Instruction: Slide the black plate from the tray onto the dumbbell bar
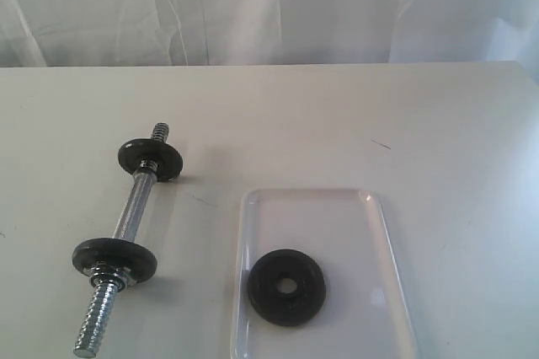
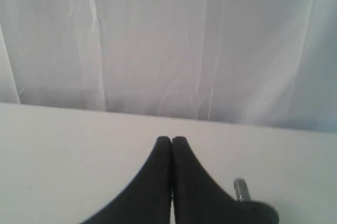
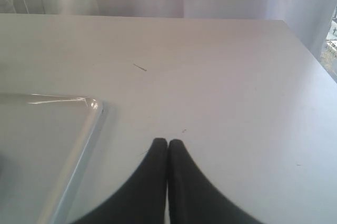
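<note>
The black plate lies flat in the clear tray at the front of the table, right of centre. The dumbbell bar lies on the table to the tray's left, with two small black discs on it and threaded ends sticking out. Neither gripper shows in the exterior view. My left gripper is shut and empty above the table; one threaded end of the bar pokes out beside its fingers. Just beyond the tray's corner, my right gripper is also shut with nothing in it.
A white curtain hangs behind the table's far edge. The table's right edge shows in the right wrist view. A small dark mark lies on the table behind the tray.
</note>
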You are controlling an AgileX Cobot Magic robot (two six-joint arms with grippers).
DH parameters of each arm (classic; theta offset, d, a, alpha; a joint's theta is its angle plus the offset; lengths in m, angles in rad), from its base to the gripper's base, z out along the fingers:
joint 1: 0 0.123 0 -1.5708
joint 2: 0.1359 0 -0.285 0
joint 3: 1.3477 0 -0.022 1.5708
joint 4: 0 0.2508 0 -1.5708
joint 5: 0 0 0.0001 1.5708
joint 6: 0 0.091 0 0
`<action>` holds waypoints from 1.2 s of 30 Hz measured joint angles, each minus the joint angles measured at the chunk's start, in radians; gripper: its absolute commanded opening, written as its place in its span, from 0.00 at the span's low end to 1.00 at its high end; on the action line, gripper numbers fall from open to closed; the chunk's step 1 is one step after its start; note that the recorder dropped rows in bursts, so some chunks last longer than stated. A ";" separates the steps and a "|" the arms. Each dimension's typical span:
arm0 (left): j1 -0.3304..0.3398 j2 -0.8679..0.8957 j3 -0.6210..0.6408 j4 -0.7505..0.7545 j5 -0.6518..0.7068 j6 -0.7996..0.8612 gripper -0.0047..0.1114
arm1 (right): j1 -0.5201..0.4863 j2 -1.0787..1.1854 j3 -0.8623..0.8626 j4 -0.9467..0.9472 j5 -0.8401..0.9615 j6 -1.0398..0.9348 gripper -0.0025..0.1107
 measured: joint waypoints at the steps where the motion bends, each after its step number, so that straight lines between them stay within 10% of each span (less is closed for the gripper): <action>1: 0.000 0.018 -0.015 0.000 0.032 0.015 0.04 | 0.000 0.000 0.000 0.000 0.000 0.000 0.02; 12: 0.000 0.263 -0.225 -0.015 0.411 0.121 0.04 | 0.000 0.000 0.000 0.000 0.000 0.000 0.02; 26: -0.203 0.711 -0.402 -0.261 0.388 0.361 0.04 | 0.000 0.000 0.000 0.000 0.000 0.000 0.02; 36: -0.229 0.984 -0.441 -0.288 0.379 0.319 0.04 | 0.000 0.000 0.000 0.000 0.000 0.000 0.02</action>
